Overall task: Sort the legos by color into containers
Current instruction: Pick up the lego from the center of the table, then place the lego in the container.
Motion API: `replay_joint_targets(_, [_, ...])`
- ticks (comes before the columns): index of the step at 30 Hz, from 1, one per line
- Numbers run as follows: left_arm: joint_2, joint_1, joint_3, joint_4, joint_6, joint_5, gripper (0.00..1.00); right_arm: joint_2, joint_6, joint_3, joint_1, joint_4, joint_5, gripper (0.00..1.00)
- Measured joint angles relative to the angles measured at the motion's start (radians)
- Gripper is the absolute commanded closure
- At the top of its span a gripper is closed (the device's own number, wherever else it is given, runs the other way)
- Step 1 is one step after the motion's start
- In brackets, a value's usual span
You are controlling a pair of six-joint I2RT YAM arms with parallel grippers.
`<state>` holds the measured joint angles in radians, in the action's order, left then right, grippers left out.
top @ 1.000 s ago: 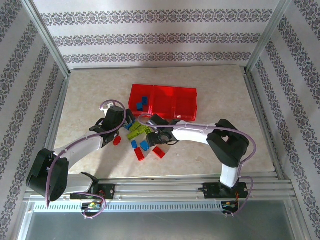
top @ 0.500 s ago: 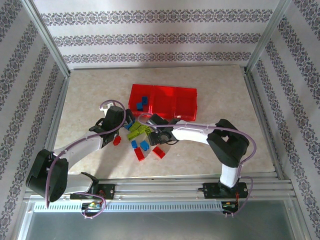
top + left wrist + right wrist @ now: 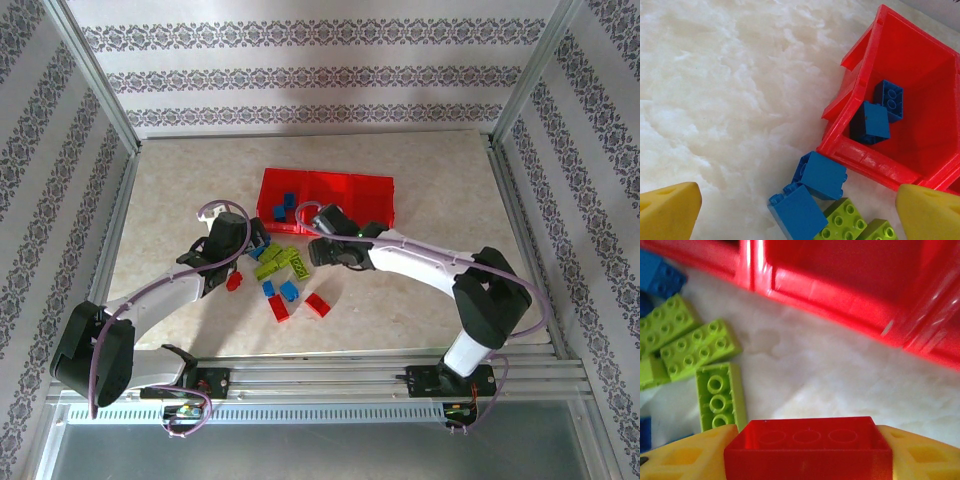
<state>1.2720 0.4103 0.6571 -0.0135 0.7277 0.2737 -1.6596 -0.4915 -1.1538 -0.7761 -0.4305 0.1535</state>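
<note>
Red brick (image 3: pixel 807 450) is pinched in the right gripper (image 3: pixel 807 462). One yellow finger (image 3: pixel 682 457) is on each end, and faint stud outlines show on its upper face. I see bare table straight ahead of those fingertips, then the tray (image 3: pixel 830 295) near wall. Ahead and to their left are four lime bricks. The nearest lime brick (image 3: pixel 720 395) is just off the left fingertip. Two others lie side by side beyond it. A far blue brick (image 3: pixel 660 277) sits past them, close to the tray wall.

Left gripper (image 3: pixel 799 212) has its fingers (image 3: pixel 667 210) spread wide with nothing clamped. Two loose blue bricks lie between the tips, touching each other. The forward blue brick (image 3: pixel 822 175) is against the tray's outer wall. A lime piece (image 3: pixel 845 220) butts up next to them, nearer the right-hand tip. Ahead of that tip is the tray's corner compartment (image 3: pixel 855 95) with two binned blue bricks (image 3: pixel 871 122) inside.

In the top view both grippers sit at the tray's near side, the left one at its left near corner. Loose red bricks (image 3: pixel 279 309) lie behind both sets of fingers, toward the bases.
</note>
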Motion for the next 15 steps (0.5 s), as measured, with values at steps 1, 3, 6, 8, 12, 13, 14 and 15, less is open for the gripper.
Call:
replay_joint_targets(1, [0.000,0.000,-0.002,0.000,0.000,0.000,0.00,-0.002,0.016,-0.019,0.013,0.000,0.005,0.49])
replay_joint_targets(3, [0.000,0.000,-0.003,0.000,0.000,-0.003,0.00,-0.013,0.048,-0.060,0.035,0.005,0.018,0.49])
replay_joint_targets(6, [0.000,0.000,-0.003,0.000,0.000,-0.005,0.00,-0.051,0.101,-0.135,0.058,0.022,0.042,0.49])
replay_joint_targets(8, [0.000,0.000,-0.003,0.000,0.000,-0.007,0.00,-0.085,0.134,-0.178,0.070,0.028,0.049,0.49])
replay_joint_targets(12, [0.000,0.000,-0.003,0.000,0.000,-0.007,0.00,-0.168,0.199,-0.256,0.089,0.034,0.057,0.49])
replay_joint_targets(13, [0.000,0.000,-0.003,0.000,0.000,-0.008,0.00,-0.190,0.213,-0.274,0.094,0.034,0.060,0.49])
replay_joint_targets(14, [0.000,0.000,-0.003,0.000,0.000,-0.008,0.00,-0.209,0.228,-0.291,0.097,0.034,0.064,0.48])
replay_joint_targets(15, [0.000,0.000,-0.003,0.000,0.000,-0.008,0.00,-0.229,0.239,-0.308,0.100,0.034,0.068,0.47])
